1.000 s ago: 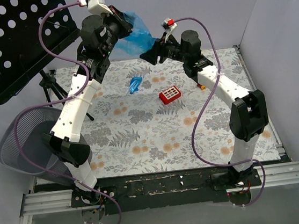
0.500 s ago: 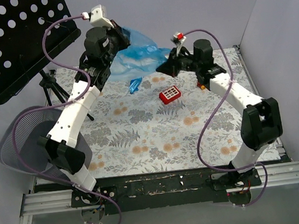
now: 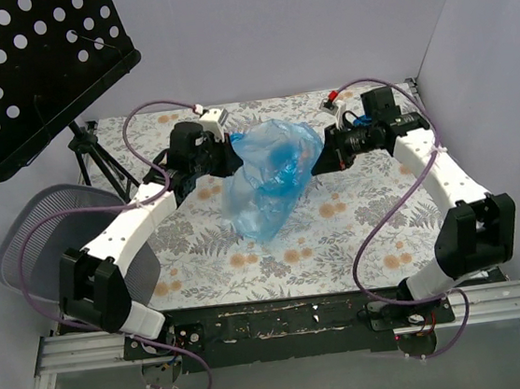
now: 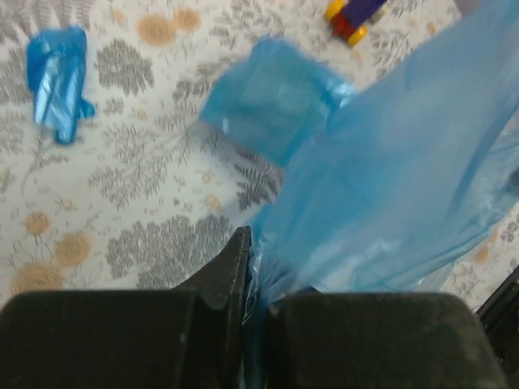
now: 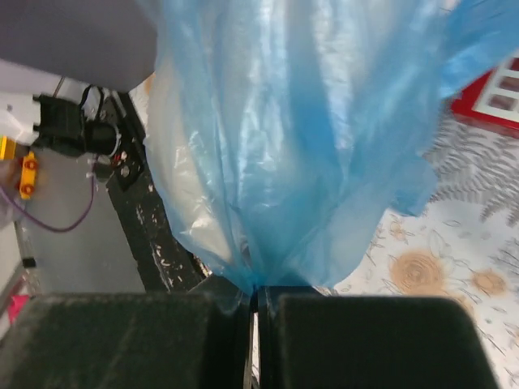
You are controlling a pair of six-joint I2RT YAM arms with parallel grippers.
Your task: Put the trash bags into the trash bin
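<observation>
Both arms are holding the bag (image 3: 268, 179) up over mid-counter (image 3: 359, 239): the left end effector (image 3: 231, 158) is pinching one edge, jaws pressed together on the film, and the right end effector (image 3: 320, 159) is pinching the opposite edge. So the pick-up looks done; carry and drop are waiting. The bin (image 3: 31, 249) is sitting at the counter's left edge, well apart. The tripod (image 3: 96, 157) is standing near that route; a blue scrap (image 4: 57, 89), toy car (image 4: 353, 16) and red block (image 5: 486, 89) are lying about.
</observation>
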